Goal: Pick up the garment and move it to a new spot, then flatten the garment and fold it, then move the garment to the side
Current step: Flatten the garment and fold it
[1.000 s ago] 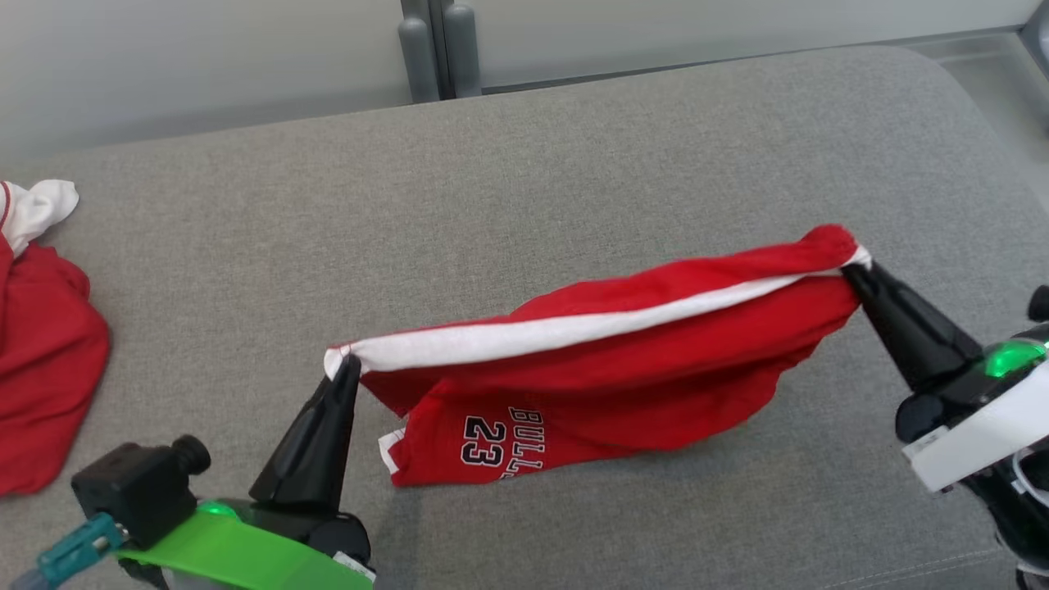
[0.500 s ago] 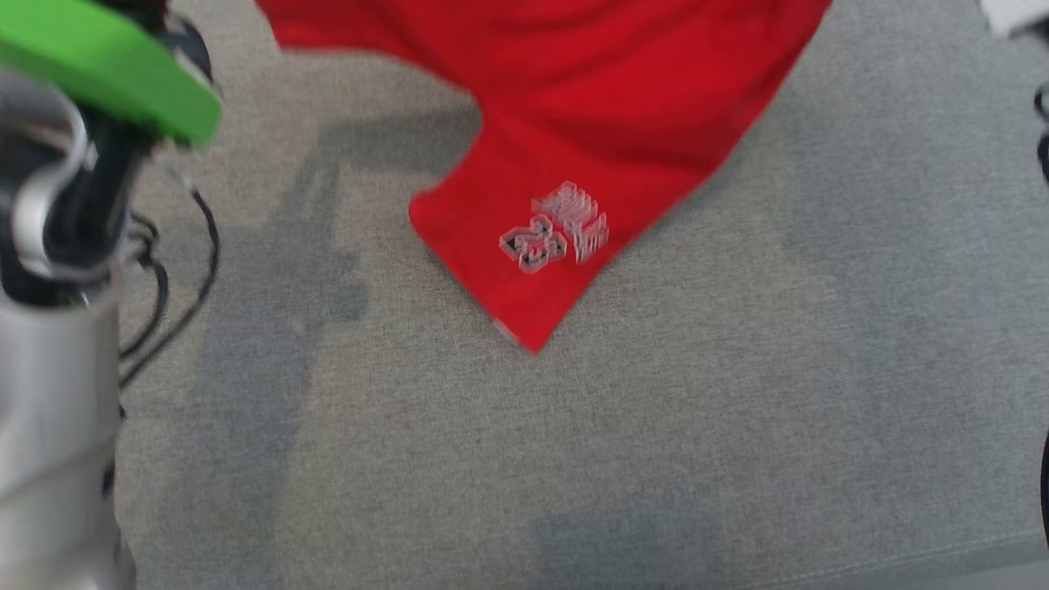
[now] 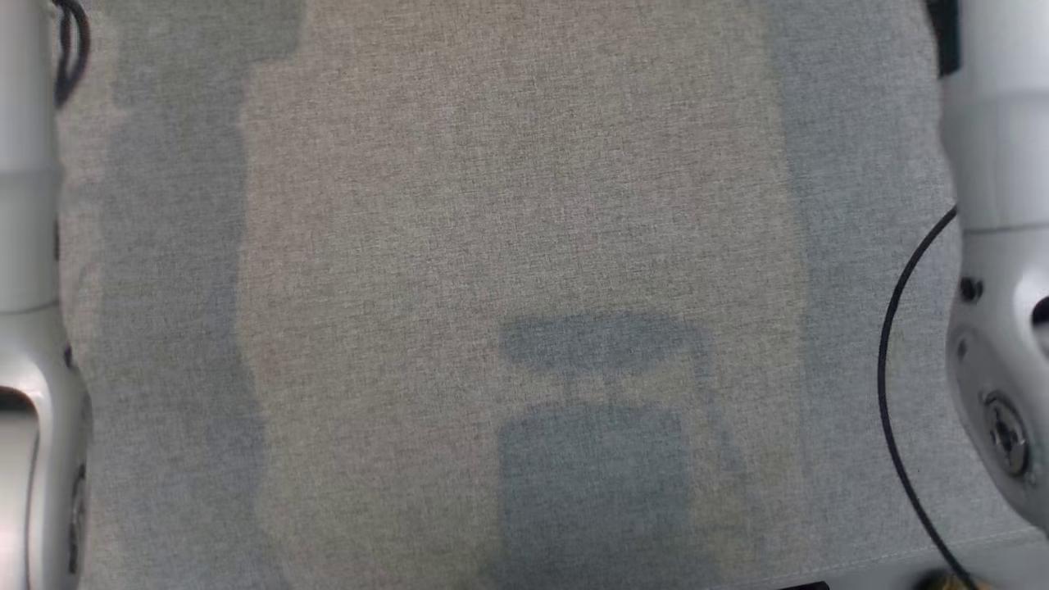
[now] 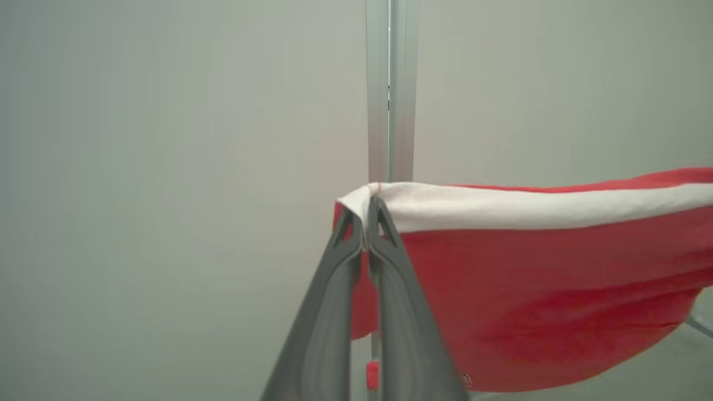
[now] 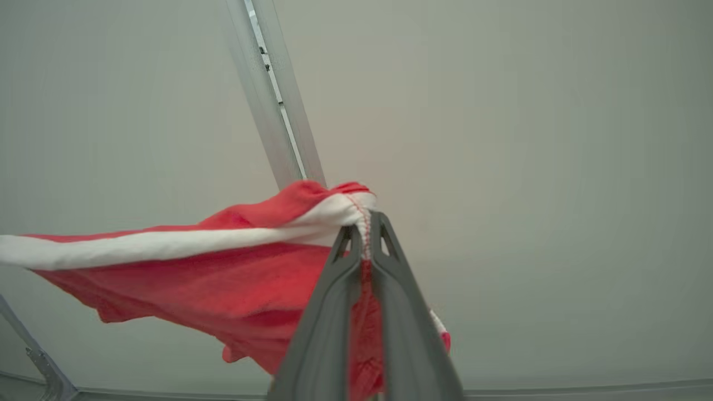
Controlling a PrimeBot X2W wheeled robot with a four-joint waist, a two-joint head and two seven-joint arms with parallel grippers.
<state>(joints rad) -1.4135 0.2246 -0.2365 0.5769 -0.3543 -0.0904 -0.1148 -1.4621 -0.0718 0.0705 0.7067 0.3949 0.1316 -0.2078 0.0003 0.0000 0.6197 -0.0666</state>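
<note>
The garment (image 4: 529, 267) is a red pair of shorts with a white waistband, hanging in the air in front of a pale wall. In the left wrist view my left gripper (image 4: 366, 223) is shut on one end of the white band. At the band's other end, in the right wrist view, my right gripper (image 5: 366, 228) is shut on the bunched corner of the garment (image 5: 223, 284). The cloth stretches between the two grippers and sags below the band. In the head view my pale left forearm (image 3: 29, 328) and right forearm (image 3: 1000, 287) stand at the two edges.
The grey fabric surface (image 3: 508, 246) lies below the head camera, with shadows of the arms and of my own head and body across it. A black cable (image 3: 893, 393) hangs by the right arm. A metal post (image 4: 388, 89) runs up the wall behind the garment.
The head view has swung downward, so the garment and both grippers have left it. Earlier the garment hung low with its printed leg touching the surface; now it hangs free against the wall.
</note>
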